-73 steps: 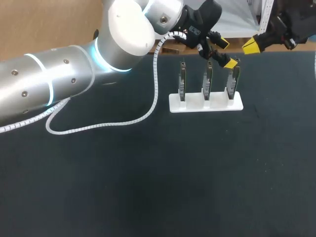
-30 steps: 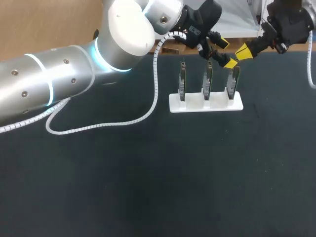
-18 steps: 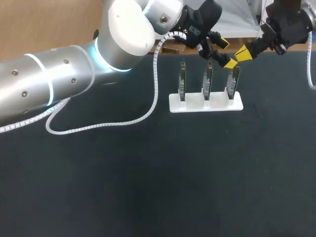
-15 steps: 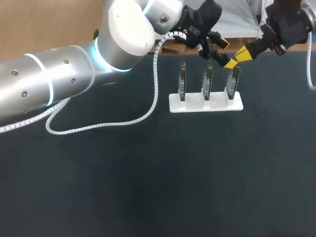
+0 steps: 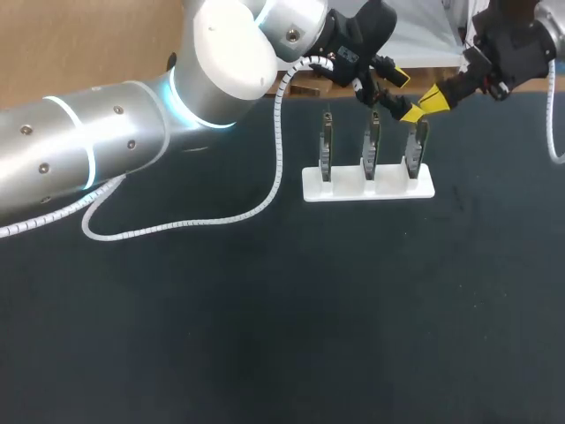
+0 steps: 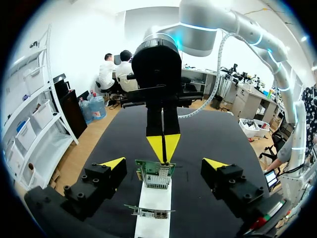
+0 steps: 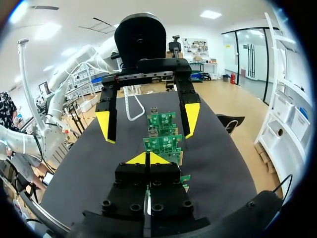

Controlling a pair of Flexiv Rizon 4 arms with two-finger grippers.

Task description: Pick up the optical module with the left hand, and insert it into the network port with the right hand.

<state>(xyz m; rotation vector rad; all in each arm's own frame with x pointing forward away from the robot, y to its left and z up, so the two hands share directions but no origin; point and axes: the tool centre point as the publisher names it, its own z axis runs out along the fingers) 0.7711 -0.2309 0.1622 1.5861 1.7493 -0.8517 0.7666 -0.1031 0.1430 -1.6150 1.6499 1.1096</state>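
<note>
Black table (image 5: 265, 336): white rack (image 5: 368, 187) holds three upright circuit boards (image 5: 371, 146). Left gripper (image 5: 402, 95) spread wide astride the rack's end board (image 6: 155, 168), not touching. Right gripper (image 5: 431, 100) pinched together just past it. Ports indistinct.

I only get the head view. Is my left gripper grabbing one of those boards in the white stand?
Observer: No. In the left wrist view the left gripper is open, with one finger out to each side of the end circuit board and neither touching it.
Operator: What's my right one doing?
Observer: The right wrist view shows the right gripper shut, tips together, with nothing visible between them.
Operator: Is it close to that board?
Observer: Yes. From the left wrist, its tips point at the board's top edge. I cannot tell whether they touch.
</note>
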